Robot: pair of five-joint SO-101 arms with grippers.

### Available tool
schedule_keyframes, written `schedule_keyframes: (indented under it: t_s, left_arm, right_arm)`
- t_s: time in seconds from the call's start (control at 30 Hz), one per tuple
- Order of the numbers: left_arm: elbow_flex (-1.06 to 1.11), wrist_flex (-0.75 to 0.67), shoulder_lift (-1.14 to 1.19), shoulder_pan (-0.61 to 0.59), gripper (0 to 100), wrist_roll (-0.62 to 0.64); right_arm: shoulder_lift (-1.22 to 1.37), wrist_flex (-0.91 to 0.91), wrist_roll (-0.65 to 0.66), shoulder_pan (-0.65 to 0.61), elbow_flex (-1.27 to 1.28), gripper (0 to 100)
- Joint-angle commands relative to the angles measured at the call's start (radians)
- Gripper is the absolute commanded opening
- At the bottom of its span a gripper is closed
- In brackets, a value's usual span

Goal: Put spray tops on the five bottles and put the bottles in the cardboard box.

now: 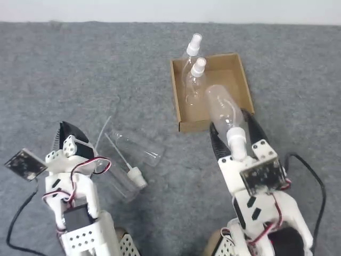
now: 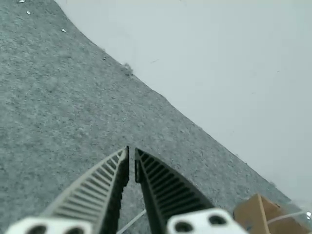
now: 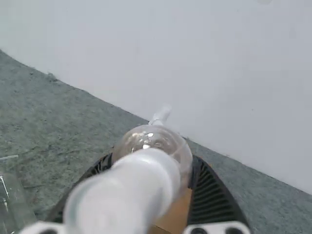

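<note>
Holding a capped bottle at the near edge of the cardboard box.
My right fingers (image 1: 217,143) are clamped around the shoulder of the bottle (image 1: 222,106), its spray top (image 1: 237,143) back between them and its body jutting ahead over the cardboard box (image 1: 226,77). It looks empty, so I judge it light, slick and easily dented; the stiffer shoulder seems the safest hold. My left fingers (image 2: 161,185) are pressed together on nothing, with uncapped bottles (image 1: 139,149) lying beside them.
</note>
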Motion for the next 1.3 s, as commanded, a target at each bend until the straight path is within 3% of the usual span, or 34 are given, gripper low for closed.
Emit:
schedule_keyframes:
  t_s: [0.0, 0.8, 1.0, 1.27]
  left_arm:
    - [-0.013, 0.002, -0.017, -0.005, 1, -0.011]
    - [-0.013, 0.003, -0.015, -0.003, 1, -0.011]
    - [-0.013, 0.003, -0.015, -0.003, 1, -0.011]
    - [-0.013, 0.003, -0.015, -0.003, 1, -0.011]
  right_arm:
    - [0.171, -0.005, 0.009, 0.004, -0.143, 1.3]
    - [0.819, -0.008, 0.006, 0.004, -0.404, 0.7]
    - [0.932, -0.084, -0.072, 0.004, -0.427, 0.7]
    - [1.043, -0.174, -0.075, 0.004, -0.427, 0.7]
